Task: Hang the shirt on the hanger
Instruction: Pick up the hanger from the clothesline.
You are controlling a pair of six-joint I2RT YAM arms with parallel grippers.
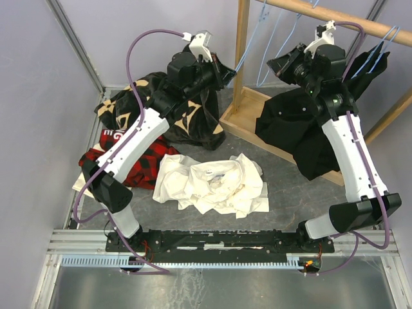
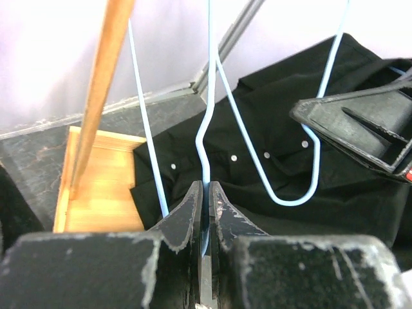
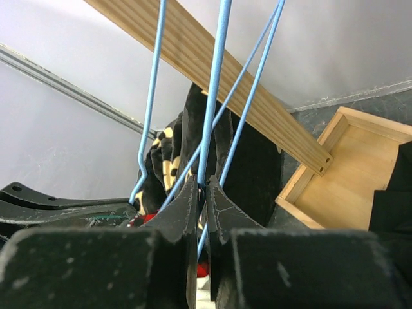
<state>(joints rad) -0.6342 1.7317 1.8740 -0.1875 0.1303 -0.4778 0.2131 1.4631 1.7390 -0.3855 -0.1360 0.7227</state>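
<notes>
Top external view: the shirt (image 1: 212, 183) lies crumpled and untouched. Left gripper (image 2: 205, 193) and right gripper (image 3: 201, 190), raised well above it, each pinch the hanger (image 2: 210, 64); dressing not begun.

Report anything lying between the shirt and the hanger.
Nothing covers the shirt, crumpled on the table. The left gripper and right gripper pinch hanger wire behind it. Between them are only bare table and the rack base's low edge. The black garment hangs off to the right.
</notes>
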